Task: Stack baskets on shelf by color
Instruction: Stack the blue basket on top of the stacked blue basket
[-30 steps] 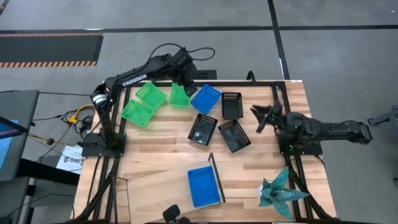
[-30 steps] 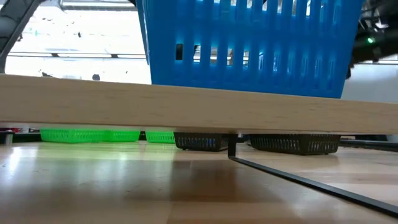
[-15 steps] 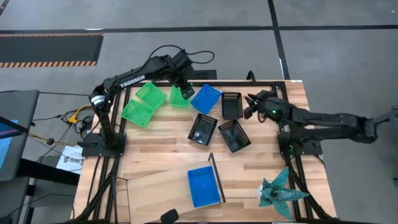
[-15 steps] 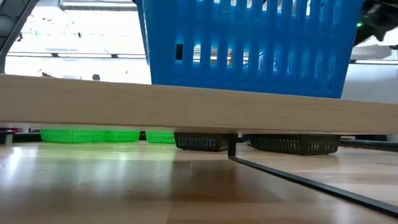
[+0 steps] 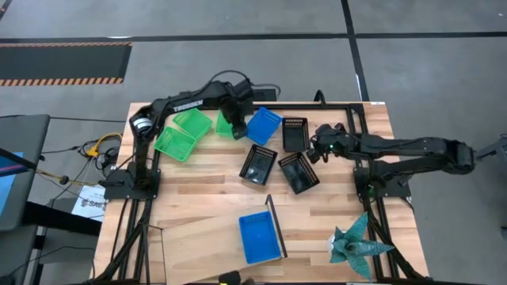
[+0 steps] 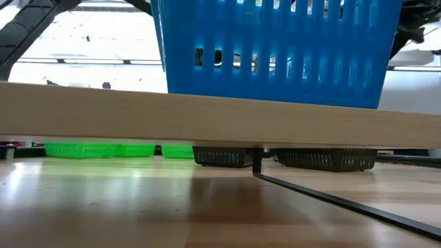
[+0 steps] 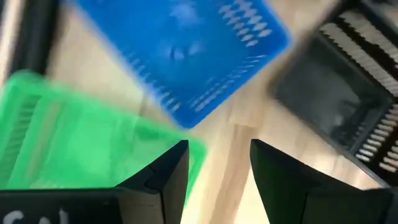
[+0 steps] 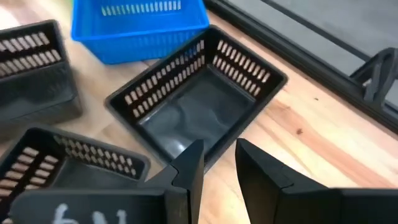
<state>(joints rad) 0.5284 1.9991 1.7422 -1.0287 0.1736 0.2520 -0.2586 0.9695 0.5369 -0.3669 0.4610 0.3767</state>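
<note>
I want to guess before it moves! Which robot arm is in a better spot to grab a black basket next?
The right one, probably. The right gripper hangs open beside the far black basket, which is near the middle of its wrist view. The left gripper is over by a green basket and the loose blue basket.

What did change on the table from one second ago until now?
The right gripper reached in from the table's right side toward the black baskets. The left gripper shifted slightly over the green basket, empty. All baskets and the shelf stayed put.
</note>
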